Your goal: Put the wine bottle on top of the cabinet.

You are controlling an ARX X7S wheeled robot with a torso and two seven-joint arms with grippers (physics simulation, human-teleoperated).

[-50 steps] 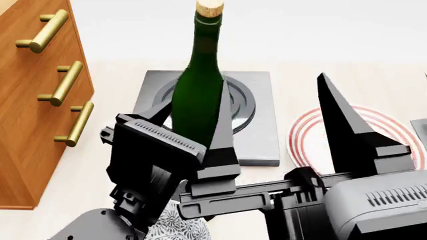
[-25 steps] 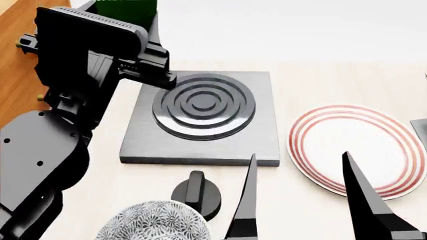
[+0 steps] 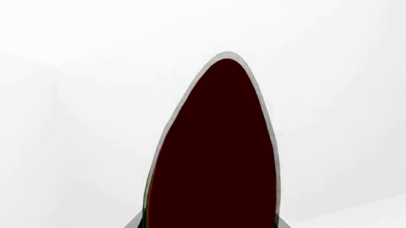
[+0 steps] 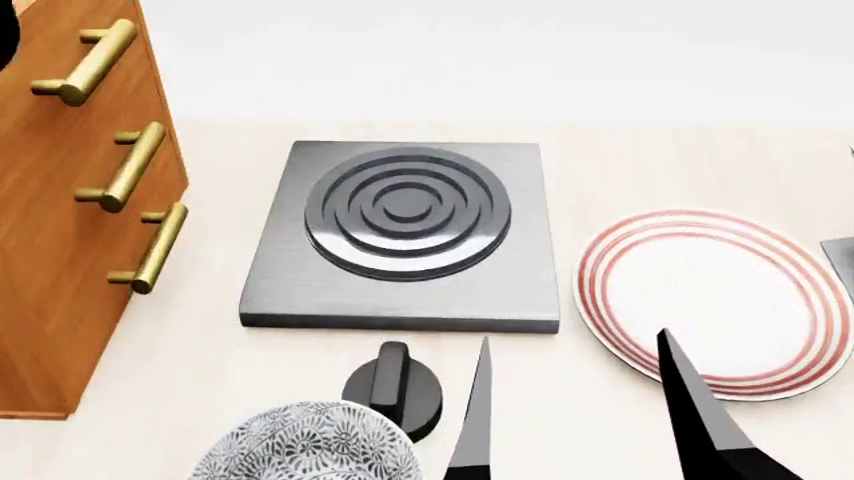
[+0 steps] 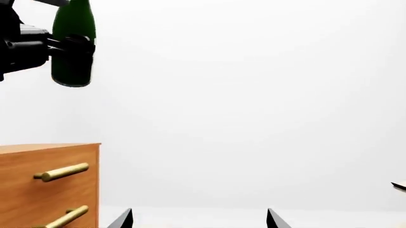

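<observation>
No readable text, label, brand, number or sign shows in any view. The wine bottle [image 5: 73, 45] shows only plain dark green glass, and the cabinet [image 4: 60, 250] front carries only brass handles.

The stove plate [image 4: 400, 235] sits in the middle of the table [image 4: 641, 150]. The cabinet [image 4: 60, 240] stands at its nine o'clock. The dish [image 4: 714, 295] lies at its three o'clock. The knob [image 4: 391, 385] and the bowl [image 4: 300, 445] sit near its six o'clock, the bowl closest to the robot.
</observation>
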